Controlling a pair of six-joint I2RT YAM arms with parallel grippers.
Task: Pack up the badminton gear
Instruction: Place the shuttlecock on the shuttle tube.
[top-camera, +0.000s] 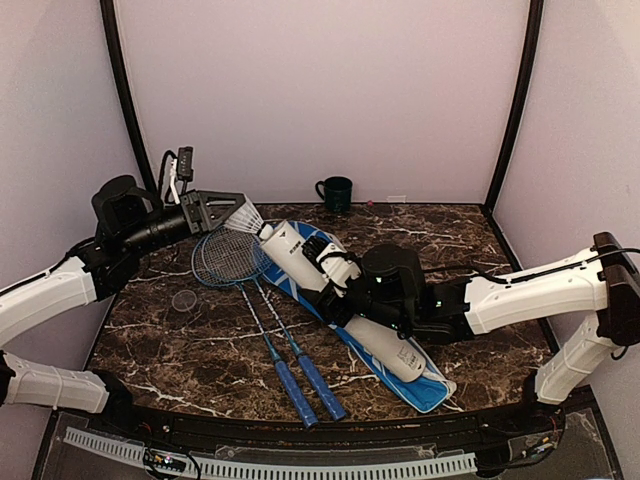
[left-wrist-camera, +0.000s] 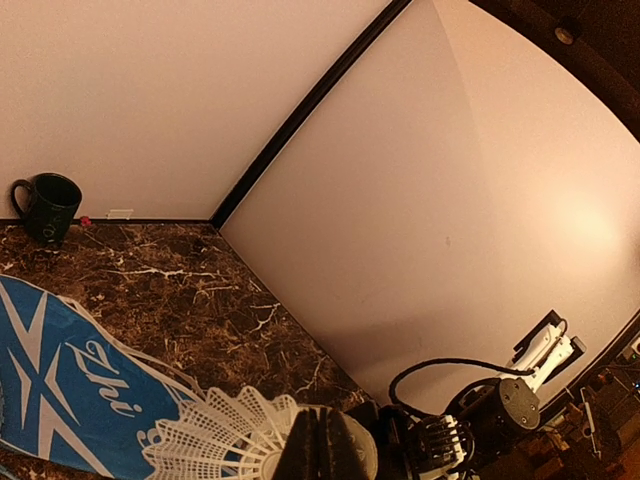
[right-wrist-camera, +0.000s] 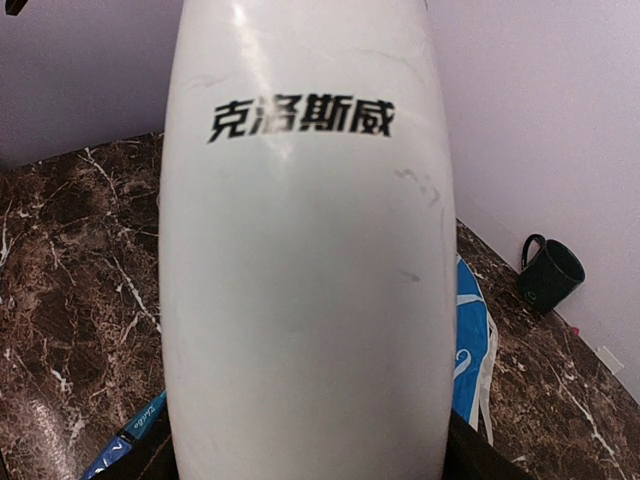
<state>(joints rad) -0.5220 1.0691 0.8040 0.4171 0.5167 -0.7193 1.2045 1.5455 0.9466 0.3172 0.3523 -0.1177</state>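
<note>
The white tube is held slanted above the blue cover, about in the middle of the desk, and I give all places from it. The right claw is grasping the tube around its middle part, with the jaws standing wide because the tube is thick. In the right wrist view the tube fills nearly the whole picture, with black characters printed on it. I judge this grip is there to keep the tube steady, so that it does not shift when something is pushed in.

Just beside the far-left end of the tube, the left claw is clenched on a white shuttlecock. Its feathers spread out away from the tube. The left wrist view shows the same shuttlecock directly in front of the dark fingers. The step in hand seems to be loading this shuttlecock into the tube, and it is not yet inside.

The two rackets lie on the left of the tube, heads overlapping near its far end and blue handles pointing to the near edge. They are outside the cover, so not yet packed. Further left of the tube lies a small clear round piece, and I cannot tell what it is. The dark green mug stands behind the tube by the wall, well apart
</note>
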